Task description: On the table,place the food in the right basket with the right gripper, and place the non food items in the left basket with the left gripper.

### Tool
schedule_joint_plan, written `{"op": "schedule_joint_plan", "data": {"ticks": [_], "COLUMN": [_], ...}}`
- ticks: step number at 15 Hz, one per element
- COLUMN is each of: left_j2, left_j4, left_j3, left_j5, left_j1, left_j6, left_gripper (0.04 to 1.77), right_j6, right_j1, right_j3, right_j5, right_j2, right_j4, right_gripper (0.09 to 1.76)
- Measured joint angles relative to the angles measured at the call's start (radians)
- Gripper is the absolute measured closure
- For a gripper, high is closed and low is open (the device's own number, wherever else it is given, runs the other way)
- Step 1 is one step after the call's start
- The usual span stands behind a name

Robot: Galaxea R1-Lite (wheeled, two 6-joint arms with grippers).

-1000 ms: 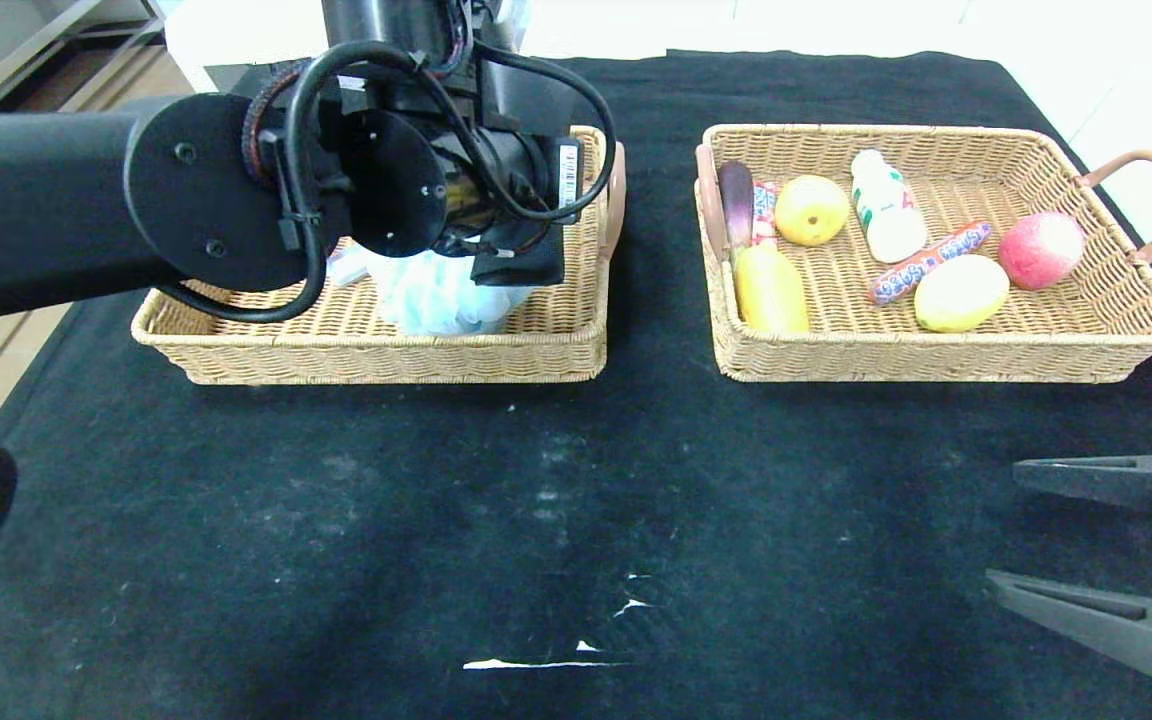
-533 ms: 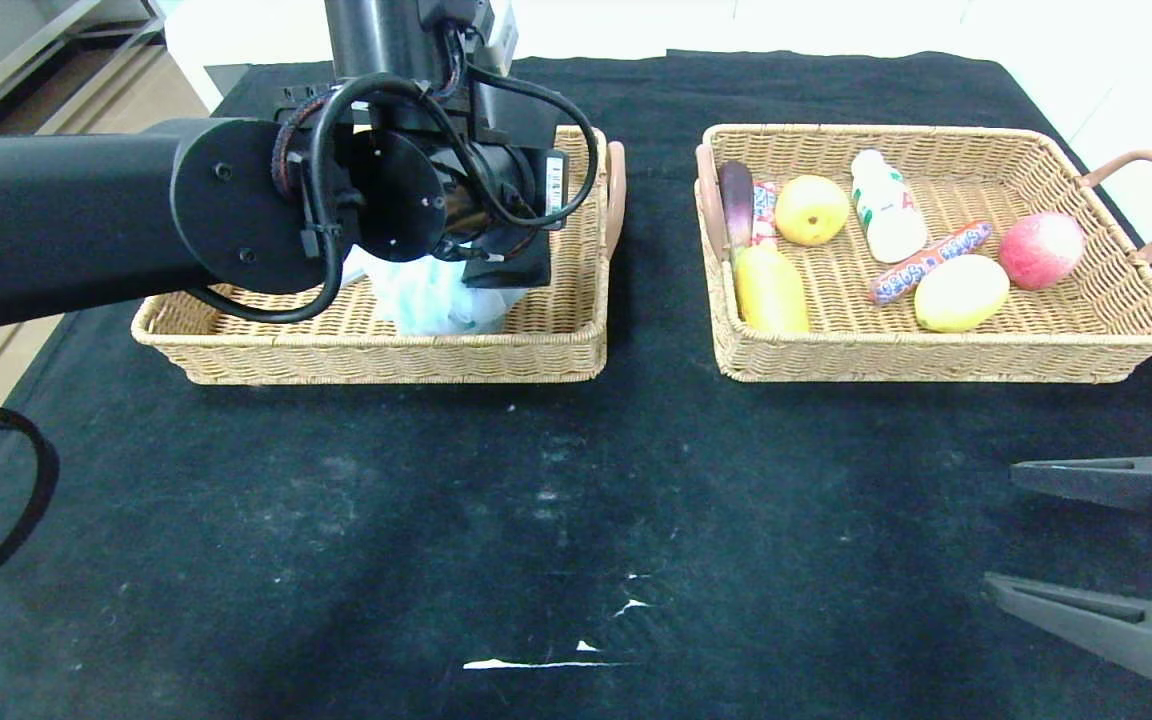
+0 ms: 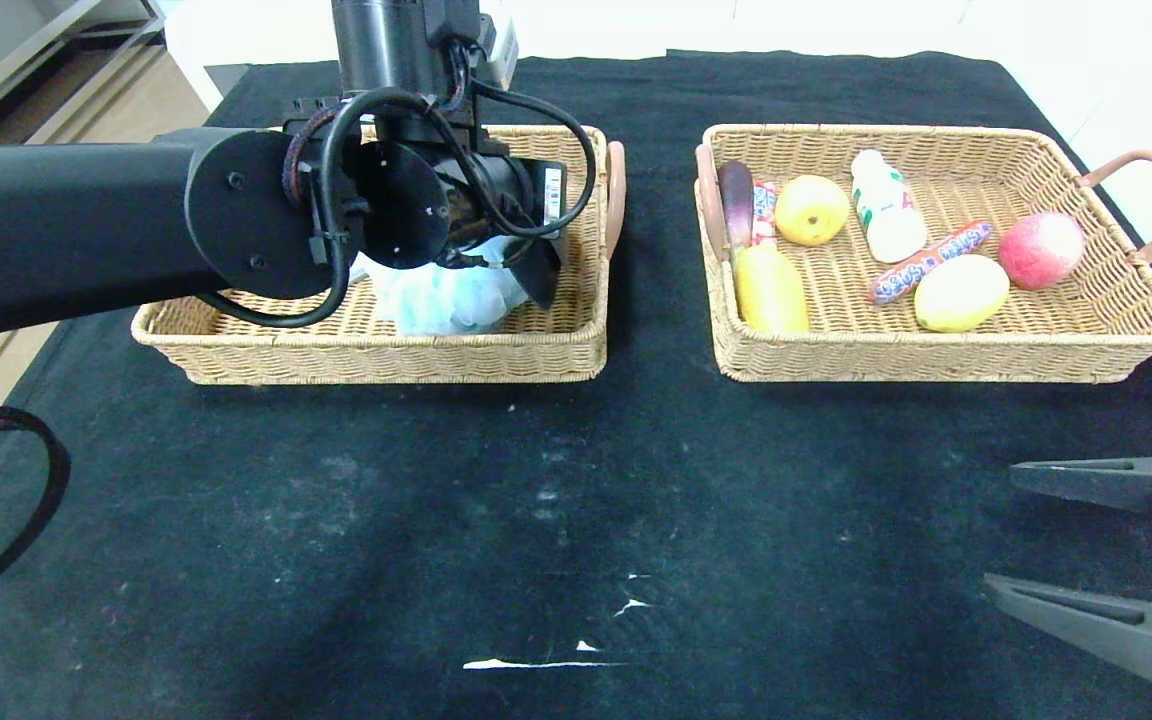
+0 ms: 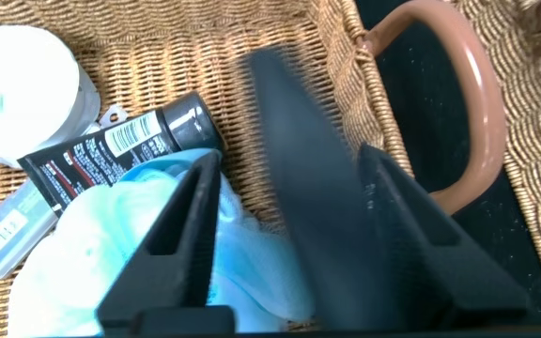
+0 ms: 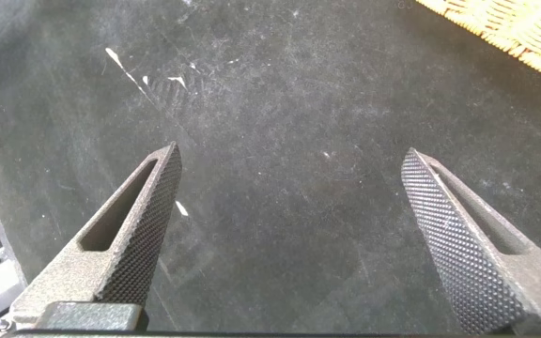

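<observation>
Head view, change: the left gripper [image 3: 511,270] has spread its fingers over the left basket [image 3: 236,360]; a second ago they were pinched on a black object, which now drops beside the pale blue cloth [image 3: 441,300].
Head view, right side: the right gripper [image 3: 1101,565] is parked low over the table [image 3: 556,500], fingers wide, empty; the right basket [image 3: 936,355] holds the food.
Left wrist view: fingers parted and blurred, one against the cloth [image 4: 111,253], no grip; beside it a dark tube [image 4: 111,155] and a white tub [image 4: 26,89].
Right wrist view: wide-open fingers [image 5: 130,235] above bare black cloth.
Meaning: the table looks cleared, so sorting seems finished.
</observation>
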State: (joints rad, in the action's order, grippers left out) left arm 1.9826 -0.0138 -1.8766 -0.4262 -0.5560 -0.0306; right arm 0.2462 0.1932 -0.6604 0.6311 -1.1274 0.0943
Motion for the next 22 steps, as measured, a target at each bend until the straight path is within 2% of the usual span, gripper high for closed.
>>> {"op": "schedule_joint_plan", "data": {"ticks": [6, 11, 15, 18, 22], "left_j2": [-0.008, -0.023, -0.064, -0.119, -0.240], "left_j4": [0.005, 0.007, 0.054, 0.054, 0.051], "left_j3": [0.011, 0.026, 0.042, 0.109, 0.285], "left_j5": [-0.003, -0.008, -0.008, -0.005, 0.021], "left_j1": [0.000, -0.013, -0.044, -0.060, -0.072], "left_j6": [0.002, 0.000, -0.001, 0.000, -0.002], "left_gripper": [0.37, 0.24, 0.18, 0.16, 0.13], "right_j6": [0.000, 0.001, 0.000, 0.000, 0.001], "right_j1": [0.001, 0.001, 0.001, 0.001, 0.003], "right_j3": [0.001, 0.001, 0.001, 0.001, 0.005], "right_j5": [0.000, 0.000, 0.000, 0.000, 0.000], "right_j2": [0.000, 0.004, 0.009, 0.011, 0.016], "right_j4": [0.000, 0.000, 0.000, 0.000, 0.000], "right_gripper": [0.14, 0.14, 0.14, 0.14, 0.14]}}
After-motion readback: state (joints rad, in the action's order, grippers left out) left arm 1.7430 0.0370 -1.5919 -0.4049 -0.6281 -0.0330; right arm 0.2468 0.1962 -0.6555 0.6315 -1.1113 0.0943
